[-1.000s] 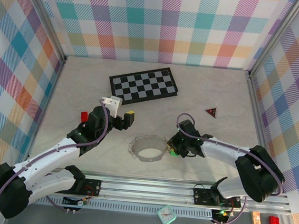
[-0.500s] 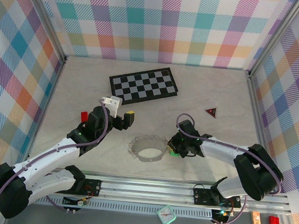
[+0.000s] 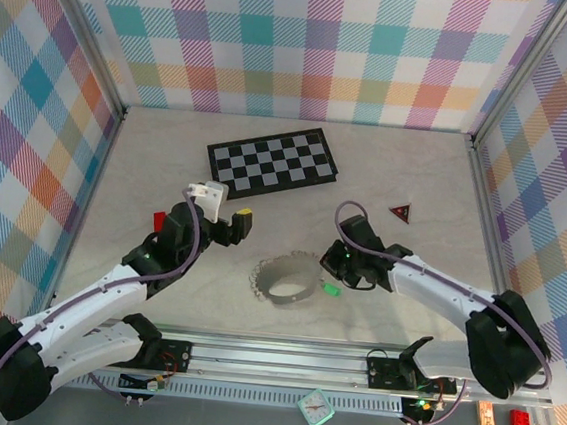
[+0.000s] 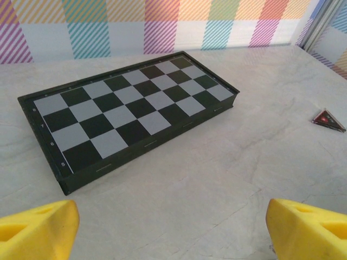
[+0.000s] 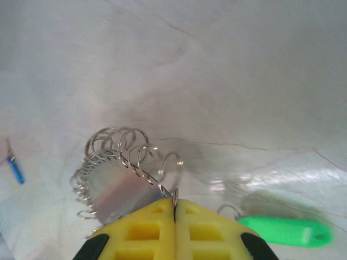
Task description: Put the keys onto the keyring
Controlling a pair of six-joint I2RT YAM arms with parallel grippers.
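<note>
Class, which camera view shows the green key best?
Right wrist: the green key lies large, its small ring visible. Top external shows it as a tiny speck beside the keyring. Left wrist faces the chessboard.

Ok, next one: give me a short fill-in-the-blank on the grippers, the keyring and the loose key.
1. The right gripper has its jaws ____ on a wire loop of the keyring.
2. The left gripper, facing the chessboard, has its jaws ____.
3. In the right wrist view, the key lying loose to the right of the keyring is ____.

Missing words: shut; open; green
</note>
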